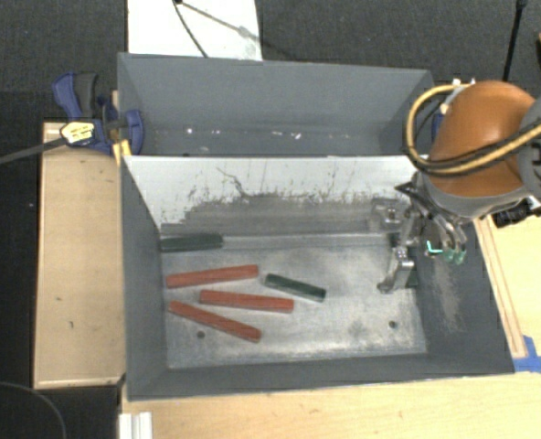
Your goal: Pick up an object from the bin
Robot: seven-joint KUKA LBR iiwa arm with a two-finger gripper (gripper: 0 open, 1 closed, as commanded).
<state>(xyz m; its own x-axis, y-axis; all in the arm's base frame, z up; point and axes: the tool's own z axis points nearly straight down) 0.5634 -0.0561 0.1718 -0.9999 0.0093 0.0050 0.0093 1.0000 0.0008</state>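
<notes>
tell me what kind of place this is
Probably a robotics lab's grasping test rig: a grey metal bin holding a few red sticks and dark green sticks, with a robot's hand hanging in its right part.

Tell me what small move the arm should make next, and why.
Probably slide the pincer left toward the short dark green bar at mid-floor. The pincer sits over bare bin floor on the right, apart from every piece, and that bar is the nearest; the three red bars lie farther left.
</notes>
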